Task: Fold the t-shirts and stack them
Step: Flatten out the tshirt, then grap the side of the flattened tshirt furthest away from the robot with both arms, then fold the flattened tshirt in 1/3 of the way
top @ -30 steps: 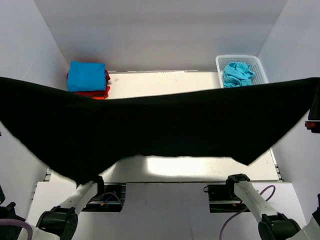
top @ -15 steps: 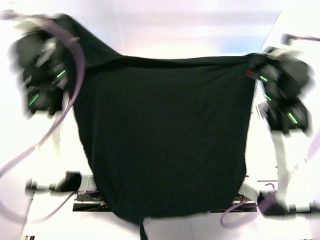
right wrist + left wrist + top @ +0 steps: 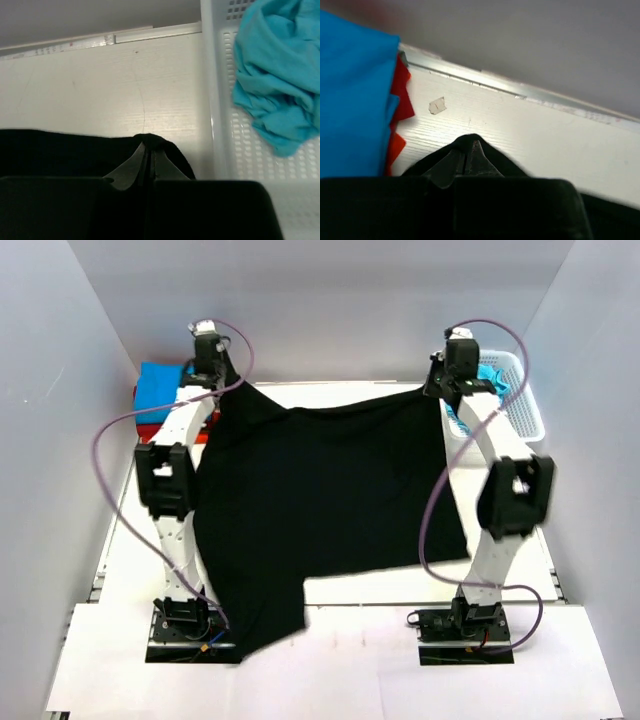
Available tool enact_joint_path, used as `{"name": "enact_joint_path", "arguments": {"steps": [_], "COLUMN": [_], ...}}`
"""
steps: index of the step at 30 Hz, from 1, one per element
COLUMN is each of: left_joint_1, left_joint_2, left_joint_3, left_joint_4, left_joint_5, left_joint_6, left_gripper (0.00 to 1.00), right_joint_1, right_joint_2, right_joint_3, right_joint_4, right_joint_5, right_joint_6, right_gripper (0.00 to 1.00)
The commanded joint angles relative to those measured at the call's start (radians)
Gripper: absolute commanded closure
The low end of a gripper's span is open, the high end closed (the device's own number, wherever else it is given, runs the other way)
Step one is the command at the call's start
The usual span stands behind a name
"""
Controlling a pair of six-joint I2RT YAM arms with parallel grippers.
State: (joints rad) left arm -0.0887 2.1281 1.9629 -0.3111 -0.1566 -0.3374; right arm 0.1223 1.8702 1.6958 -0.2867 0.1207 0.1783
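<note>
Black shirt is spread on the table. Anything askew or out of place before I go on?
Yes. The black t-shirt lies unevenly. Its near-left part runs further forward than the rest, past the near edge of the table and beside the left arm's base. Its left side also lies against that arm. Nothing else stands out.

The black t-shirt (image 3: 320,500) lies spread wide over the surface (image 3: 400,585), mostly flat; its two far corners are pinched in the closed left hand (image 3: 470,155) and right hand (image 3: 148,152); a near-left flap reaches furthest forward. At far left a folded blue t-shirt (image 3: 160,388) tops a red t-shirt (image 3: 401,97); a turquoise t-shirt (image 3: 272,75) lies crumpled in the basket (image 3: 530,418).
</note>
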Motion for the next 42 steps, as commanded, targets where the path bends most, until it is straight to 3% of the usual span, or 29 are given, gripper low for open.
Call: {"name": "enact_joint_path", "arguments": {"steps": [1, 6, 11, 13, 17, 26, 32, 42], "left_joint_1": [0.004, 0.004, 0.004, 0.004, 0.004, -0.006, -0.016, -0.025], "left_joint_2": [0.062, 0.165, 0.149, 0.112, -0.041, -0.491, -0.695, -1.025], "left_joint_3": [0.096, 0.116, 0.125, 0.061, -0.102, -0.625, -0.830, -1.214], "left_joint_4": [0.060, 0.133, 0.123, 0.113, 0.081, -0.026, -0.149, -0.187], "left_joint_5": [0.038, 0.084, 0.127, 0.140, 0.152, 0.138, 0.181, 0.431], "left_joint_6": [-0.021, -0.011, -0.002, -0.011, -0.055, -0.175, -0.304, -0.448], "left_gripper": [1.00, 1.00, 1.00, 1.00, 1.00, 1.00, 1.00, 1.00], "right_joint_1": [-0.026, -0.027, -0.029, -0.032, -0.036, -0.070, -0.090, -0.096], "right_joint_2": [0.172, 0.323, 0.371, 0.374, 0.357, 0.236, 0.175, 0.083], "right_joint_3": [0.187, 0.312, 0.355, 0.369, 0.364, 0.254, 0.183, 0.033], "right_joint_4": [0.038, 0.043, 0.075, 0.078, 0.070, 0.005, -0.051, -0.057], "right_joint_5": [-0.047, -0.067, -0.049, -0.039, -0.010, 0.013, -0.018, -0.021], "right_joint_6": [0.003, -0.011, -0.023, -0.034, -0.059, -0.115, -0.125, -0.152], "right_gripper": [1.00, 1.00, 1.00, 1.00, 1.00, 1.00, 1.00, 1.00]}}
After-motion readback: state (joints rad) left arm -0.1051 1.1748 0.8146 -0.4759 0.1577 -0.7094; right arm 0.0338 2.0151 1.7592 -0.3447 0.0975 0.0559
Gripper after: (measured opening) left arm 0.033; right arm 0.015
